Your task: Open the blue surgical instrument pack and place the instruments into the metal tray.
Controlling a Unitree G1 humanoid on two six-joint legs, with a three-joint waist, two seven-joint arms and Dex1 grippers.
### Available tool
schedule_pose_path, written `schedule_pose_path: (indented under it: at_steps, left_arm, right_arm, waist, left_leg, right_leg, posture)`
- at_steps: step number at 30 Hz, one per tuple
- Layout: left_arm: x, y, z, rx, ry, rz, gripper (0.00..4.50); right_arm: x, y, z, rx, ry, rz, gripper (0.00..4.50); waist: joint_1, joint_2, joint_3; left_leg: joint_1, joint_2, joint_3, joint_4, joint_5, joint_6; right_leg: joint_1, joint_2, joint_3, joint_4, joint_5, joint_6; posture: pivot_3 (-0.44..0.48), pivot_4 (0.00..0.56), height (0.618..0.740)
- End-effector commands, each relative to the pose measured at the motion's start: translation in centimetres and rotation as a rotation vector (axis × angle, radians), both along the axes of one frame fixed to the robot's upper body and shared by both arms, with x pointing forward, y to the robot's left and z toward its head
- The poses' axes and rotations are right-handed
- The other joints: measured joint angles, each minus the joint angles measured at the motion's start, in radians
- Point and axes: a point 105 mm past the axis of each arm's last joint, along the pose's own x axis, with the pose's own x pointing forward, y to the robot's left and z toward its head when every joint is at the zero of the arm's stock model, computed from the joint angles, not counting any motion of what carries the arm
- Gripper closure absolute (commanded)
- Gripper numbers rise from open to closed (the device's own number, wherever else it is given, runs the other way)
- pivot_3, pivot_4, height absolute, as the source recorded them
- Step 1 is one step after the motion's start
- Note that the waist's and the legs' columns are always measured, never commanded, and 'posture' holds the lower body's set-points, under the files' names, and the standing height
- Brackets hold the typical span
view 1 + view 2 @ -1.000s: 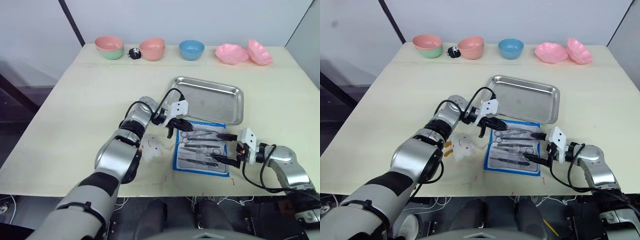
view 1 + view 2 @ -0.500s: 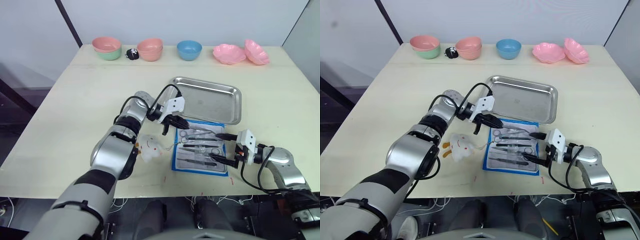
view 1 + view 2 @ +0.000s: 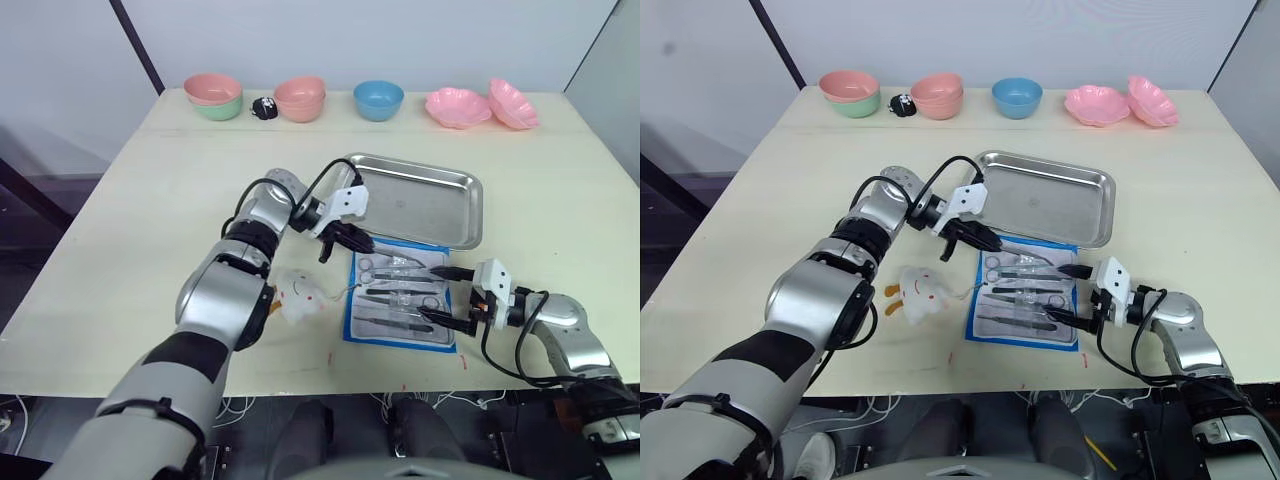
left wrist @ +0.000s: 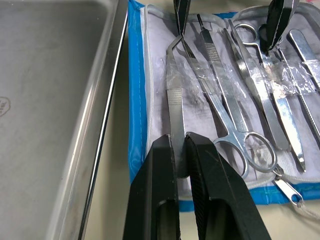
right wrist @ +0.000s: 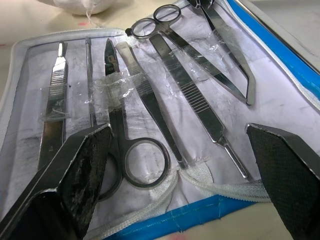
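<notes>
The blue surgical instrument pack (image 3: 400, 305) lies open on the table just in front of the metal tray (image 3: 470, 215). Several instruments (image 3: 395, 290) lie in a row under its clear pocket strips: scissors (image 5: 145, 165), forceps and slim handles. My left gripper (image 3: 345, 238) is at the pack's far left corner. It is shut on the end of a bent forceps (image 4: 176, 100), which still lies on the lining. My right gripper (image 3: 437, 296) is open over the pack's right edge, one finger down by the finger rings of a pair of scissors, the other near the tip of the bent forceps.
A white lump with orange bits (image 3: 300, 295) lies left of the pack. Along the table's far edge stand a pink bowl on a green one (image 3: 217, 95), a small black object (image 3: 264, 108), stacked pink bowls (image 3: 303, 97), a blue bowl (image 3: 378, 98) and two pink dishes (image 3: 462, 105).
My left forearm has swung slightly toward the far side, and its gripper has stayed at the pack's far left corner. The right arm has barely moved. The camera shifted a little.
</notes>
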Motion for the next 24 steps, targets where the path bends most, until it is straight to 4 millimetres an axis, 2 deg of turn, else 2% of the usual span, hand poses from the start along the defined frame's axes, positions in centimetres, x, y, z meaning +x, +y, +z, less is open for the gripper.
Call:
schedule_pose_path:
  at_steps: [1, 7, 16, 24]
  left_arm:
    - [1.3, -0.5, 3.4, -0.079, -0.138, 0.028, 4.48]
    - [1.0, -0.1, 2.5, -0.061, -0.126, 0.022, 4.48]
    - [1.3, 0.3, 3.3, -0.060, -0.128, 0.053, 4.48]
    - [1.4, 1.5, 3.4, -0.052, -0.124, 0.088, 4.48]
  right_arm:
    - [-2.4, -1.5, -6.2, -0.157, 0.243, -0.032, 0.00]
    - [-2.5, -1.5, -6.4, -0.157, 0.245, -0.033, 0.00]
    - [-2.5, -1.3, -6.5, -0.162, 0.248, -0.030, 0.00]
    - [-2.4, -1.2, -6.5, -0.162, 0.249, -0.024, 0.00]
  waist:
    - [0.000, 0.000, 0.000]
    - [0.000, 0.000, 0.000]
    - [0.000, 0.000, 0.000]
    - [0.000, 0.000, 0.000]
  left_leg:
    - [0.000, 0.000, 0.000, 0.000, 0.000, 0.000]
    - [0.000, 0.000, 0.000, 0.000, 0.000, 0.000]
    - [0.000, 0.000, 0.000, 0.000, 0.000, 0.000]
    - [0.001, 0.001, 0.000, 0.000, 0.000, 0.001]
  right_leg:
    - [0.000, 0.000, 0.000, 0.000, 0.000, 0.000]
    - [0.000, 0.000, 0.000, 0.000, 0.000, 0.000]
    - [0.000, 0.000, 0.000, 0.000, 0.000, 0.000]
    - [0.000, 0.001, 0.001, 0.000, 0.000, 0.000]
  posture:
    - [0.000, 0.150, 0.740]
    - [0.000, 0.150, 0.740]
    - [0.000, 0.150, 0.740]
    - [0.000, 0.150, 0.740]
